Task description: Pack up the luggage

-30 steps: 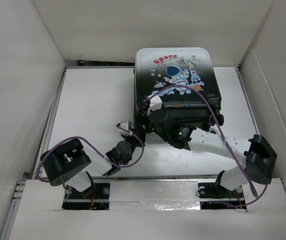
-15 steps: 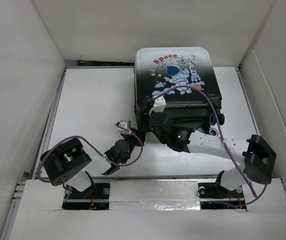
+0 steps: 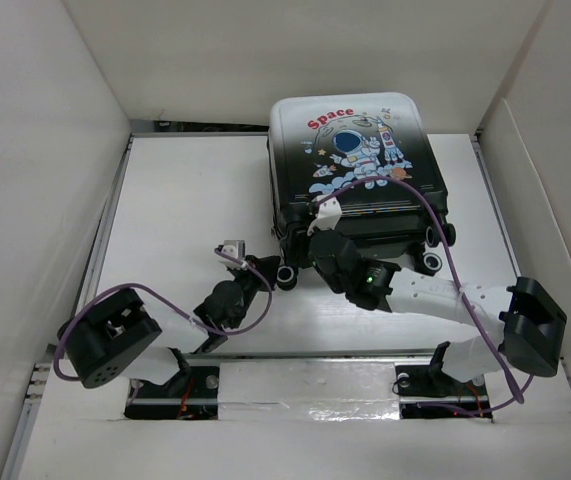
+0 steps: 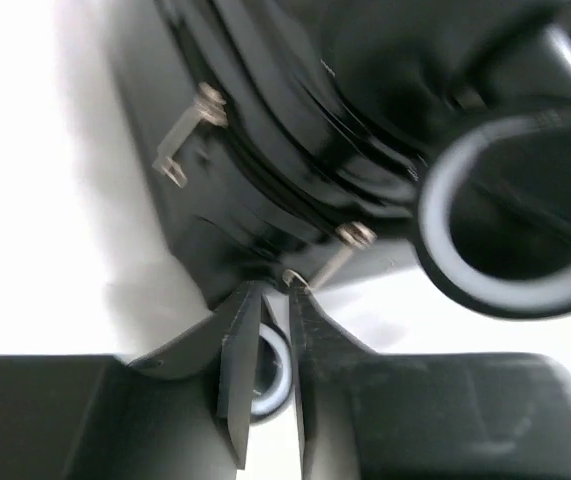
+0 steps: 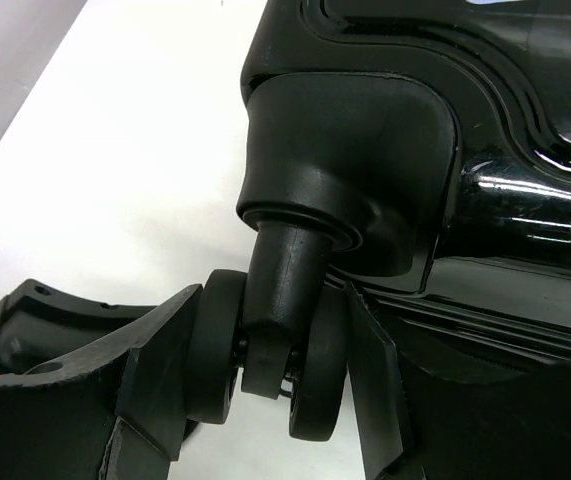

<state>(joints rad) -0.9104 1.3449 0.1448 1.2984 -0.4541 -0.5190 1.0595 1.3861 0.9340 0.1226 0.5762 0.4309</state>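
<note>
- luggage (image 3: 350,165): black-to-white shell with astronaut and "Space" print, lying flat at the table's (image 3: 185,200) far edge, right of middle.
- right gripper (image 5: 270,320): only its wrist view shows the fingers half-spread, clamping 1 twin wheel (image 5: 310,380).
- left gripper (image 4: 273,295): fingers almost together; zipper pull (image 4: 330,262) at their tips, hold unclear.

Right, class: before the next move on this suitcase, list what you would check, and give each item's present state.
1. luggage shell closed, print up on the table: ok.
2. right claw straddling the corner wheel, fingers against both discs: ok.
3. left claw tips nearly together at the end of the zip pull; actual grip: cannot tell.
4. Luggage zipped all the way round: cannot tell, the seam is mostly hidden.
</note>
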